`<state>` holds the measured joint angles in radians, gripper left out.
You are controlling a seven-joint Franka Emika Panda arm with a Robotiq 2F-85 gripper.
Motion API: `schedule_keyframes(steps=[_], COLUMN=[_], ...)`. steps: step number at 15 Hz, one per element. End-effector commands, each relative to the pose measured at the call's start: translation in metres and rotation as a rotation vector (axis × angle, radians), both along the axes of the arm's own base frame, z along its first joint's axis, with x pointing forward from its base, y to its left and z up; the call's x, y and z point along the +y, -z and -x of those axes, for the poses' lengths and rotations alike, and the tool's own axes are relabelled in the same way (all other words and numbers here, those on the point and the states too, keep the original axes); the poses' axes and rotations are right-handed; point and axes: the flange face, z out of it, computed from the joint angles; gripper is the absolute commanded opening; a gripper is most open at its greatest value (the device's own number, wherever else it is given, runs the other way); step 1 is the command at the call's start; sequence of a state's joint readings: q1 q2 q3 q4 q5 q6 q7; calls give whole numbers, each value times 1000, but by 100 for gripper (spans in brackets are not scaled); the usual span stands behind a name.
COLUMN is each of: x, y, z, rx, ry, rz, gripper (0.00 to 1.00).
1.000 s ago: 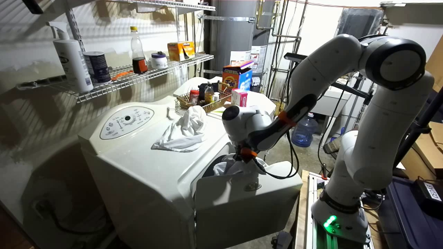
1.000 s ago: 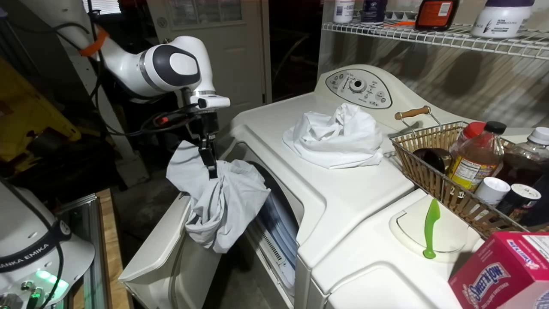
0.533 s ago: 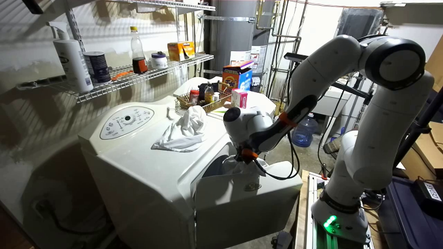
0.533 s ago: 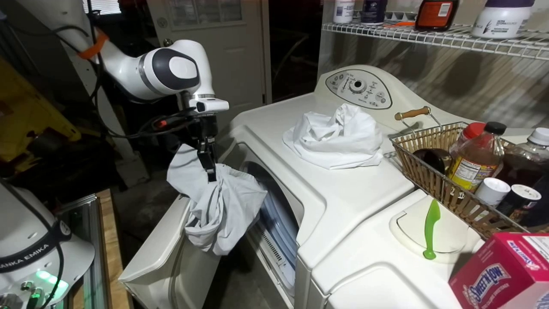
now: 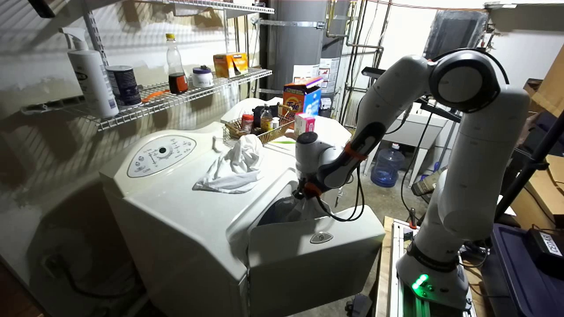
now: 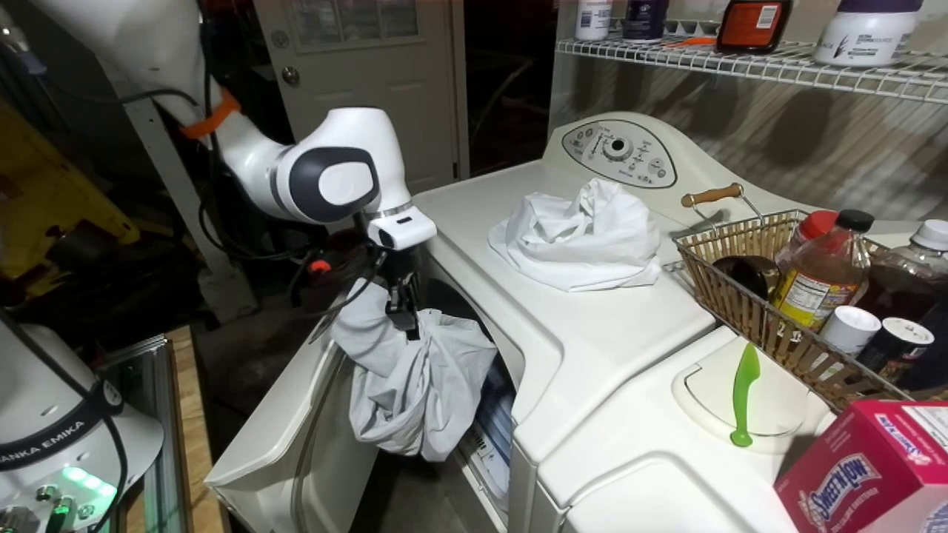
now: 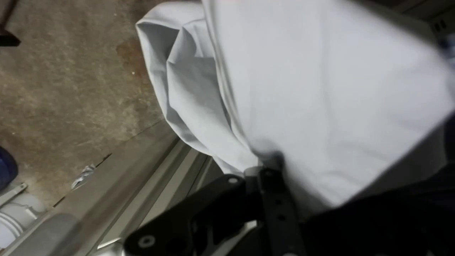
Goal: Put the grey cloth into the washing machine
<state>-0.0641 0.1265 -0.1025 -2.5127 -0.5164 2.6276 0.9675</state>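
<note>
My fingers (image 6: pixel 404 314) are closed on a fold of the grey cloth (image 6: pixel 418 403); the wrist view shows the fabric bunched tight at their tips. The grey cloth hangs in loose folds between the open door (image 5: pixel 317 264) and the front of the machine (image 5: pixel 176 220), above the floor (image 7: pixel 71 89), and in an exterior view it hides part of the opening (image 6: pixel 501 403). Whether any of it is already inside I cannot tell. A white cloth (image 6: pixel 581 240) lies apart on top of the machine. I judge the step in hand to be the carry to the opening, with the grasp made and the release not yet done. Next, I think, I must bring the fingers sideways away from the door, low enough to pass beneath the top edge of the opening, and get the trailing fabric inside before letting go; a loose corner could snag on the door. As for writing, a pink box (image 6: pixel 852 474) reads "Sweet'N Low" and an orange box (image 5: pixel 299 99) reads "Tide". The robot base (image 6: pixel 59 448) shows "ANKA EMIKA", the start cut off at the edge of view. A white jar (image 6: pixel 863 41) carries "ULTRA" above smaller lines I cannot make out, and the markings on the control panel (image 6: pixel 629 159), like the yellow label (image 6: pixel 807 296) of a bottle (image 6: pixel 829 263) in the basket (image 6: pixel 778 337), are too small to read.
</note>
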Motion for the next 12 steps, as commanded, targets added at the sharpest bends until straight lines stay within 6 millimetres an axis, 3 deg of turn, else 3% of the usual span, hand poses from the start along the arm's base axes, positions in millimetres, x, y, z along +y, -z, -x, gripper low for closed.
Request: schedule_keyframes(steps=[1, 5, 7, 8, 9, 10, 12], x=[-30, -36, -25, -17, -22, -15, -18], y=[33, 84, 109, 117, 103, 113, 118], z=[-3, 7, 7, 3, 12, 12, 6], rx=[-133, -252, -274, -275, -242, -243, -254], ry=[60, 71, 79, 87, 69, 71, 84], rz=[-100, -187, -255, -308, -243, -276, -296], gripper=[2, 2, 2, 2, 7, 7, 7])
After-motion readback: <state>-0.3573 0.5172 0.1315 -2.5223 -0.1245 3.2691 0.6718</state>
